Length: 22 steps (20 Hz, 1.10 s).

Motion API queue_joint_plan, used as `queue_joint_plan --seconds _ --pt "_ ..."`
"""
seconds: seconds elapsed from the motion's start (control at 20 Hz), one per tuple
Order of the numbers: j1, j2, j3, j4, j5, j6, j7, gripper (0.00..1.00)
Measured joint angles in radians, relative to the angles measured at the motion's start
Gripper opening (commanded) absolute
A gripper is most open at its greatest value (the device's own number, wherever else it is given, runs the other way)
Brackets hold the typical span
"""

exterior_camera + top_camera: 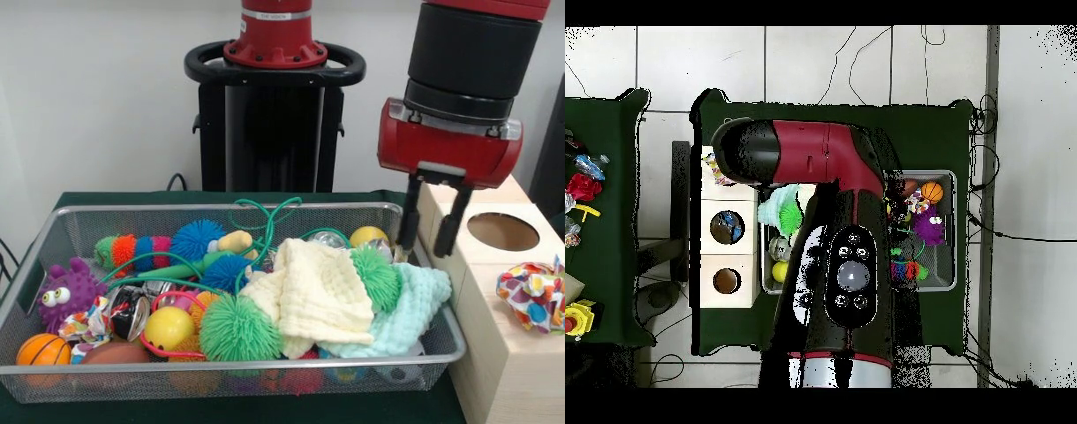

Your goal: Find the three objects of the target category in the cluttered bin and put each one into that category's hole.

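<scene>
Front view: one bin [53,231], two cloths [322,296].

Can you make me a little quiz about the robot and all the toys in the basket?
1. True or false: the robot's tool is holding a toy.
2. What lies on top of the pale wooden box with round holes? A) an orange ball B) a colourful patterned cloth bundle C) a purple monster
3. In the front view, which toy sits in the near left corner of the wire mesh basket?

Key:
1. False; its fingers are open and empty.
2. B, the colourful patterned cloth bundle.
3. The small orange basketball.
</scene>
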Motion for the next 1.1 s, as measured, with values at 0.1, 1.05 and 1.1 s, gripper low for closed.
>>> queue_joint_plan --seconds 0.1,1.05,1.1 --pt "0.0 0.0 0.0 0.0 0.0 -0.003 0.0 0.0" --pt "0.101 0.12 0.003 -0.176 0.1 -0.008 0.0 0.0" --pt "0.106 0.123 0.003 -0.179 0.107 -0.008 0.0 0.0"
